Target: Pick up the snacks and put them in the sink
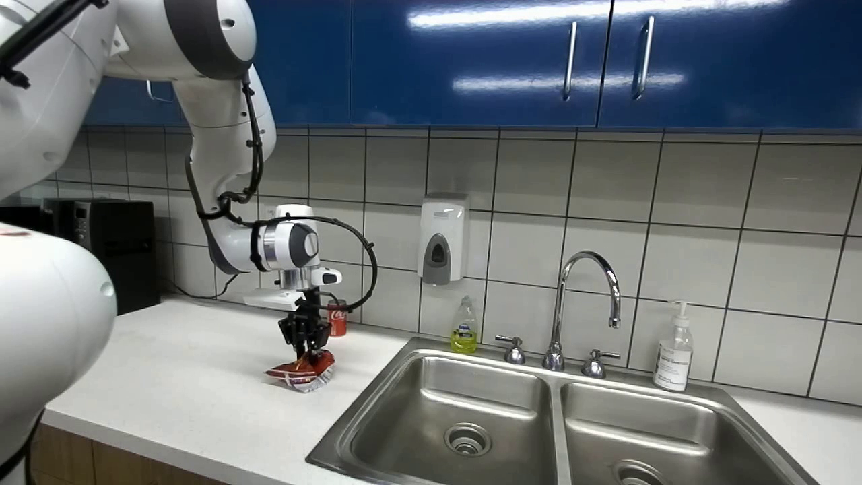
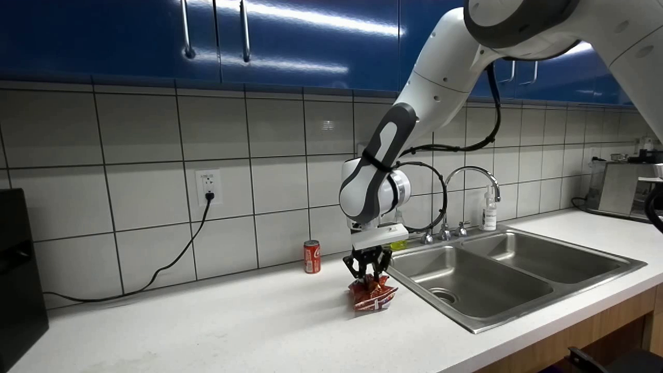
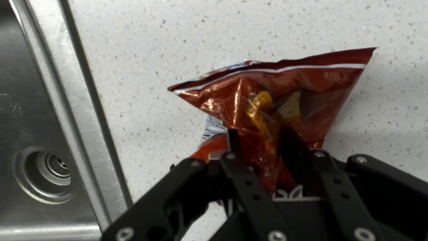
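Note:
The snacks are a crinkly red packet (image 1: 296,372) with whitish edges and orange marks. It is at the counter beside the sink, and it touches the counter. It also shows in an exterior view (image 2: 372,299) and in the wrist view (image 3: 329,80). My gripper (image 1: 307,353) points down, its two black fingers closed in on the packet's bunched middle, as the wrist view shows (image 3: 262,140). The fingers hide part of the packet. The stainless double-basin sink (image 1: 556,421) also shows in an exterior view (image 2: 435,295), and its rim shows in the wrist view (image 3: 63,72).
A small red can (image 2: 312,257) stands behind the packet near the wall. A chrome gooseneck faucet (image 1: 559,310), a yellow-green soap bottle (image 1: 465,331) and a pump bottle (image 1: 673,358) stand along the sink's back edge. A black machine (image 1: 114,252) stands on the counter.

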Tool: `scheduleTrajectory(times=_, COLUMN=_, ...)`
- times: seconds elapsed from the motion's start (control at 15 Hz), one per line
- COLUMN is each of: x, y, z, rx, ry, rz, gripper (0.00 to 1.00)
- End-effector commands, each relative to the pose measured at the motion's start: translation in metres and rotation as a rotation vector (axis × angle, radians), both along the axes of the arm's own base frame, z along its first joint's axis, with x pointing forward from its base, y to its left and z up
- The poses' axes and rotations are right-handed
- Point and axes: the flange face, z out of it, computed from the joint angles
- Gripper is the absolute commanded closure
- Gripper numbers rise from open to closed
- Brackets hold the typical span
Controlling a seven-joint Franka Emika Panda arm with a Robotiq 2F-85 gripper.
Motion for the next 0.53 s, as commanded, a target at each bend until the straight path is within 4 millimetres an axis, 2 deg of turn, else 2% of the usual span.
scheduleTrajectory(times=0.0, x=0.003, y=-0.004, z=-0.002, rx=-0.015, ry=0.016, rz=-0.012, gripper=0.93)
scheduleTrajectory(times=0.07, x=0.003, y=-0.005, z=-0.004, rx=-0.016, ry=0.019, rz=-0.013, gripper=1.0)
scheduleTrajectory(times=0.47, x=0.004, y=-0.019, z=-0.008, rx=-0.02, ry=0.033, rz=-0.024, gripper=1.0)
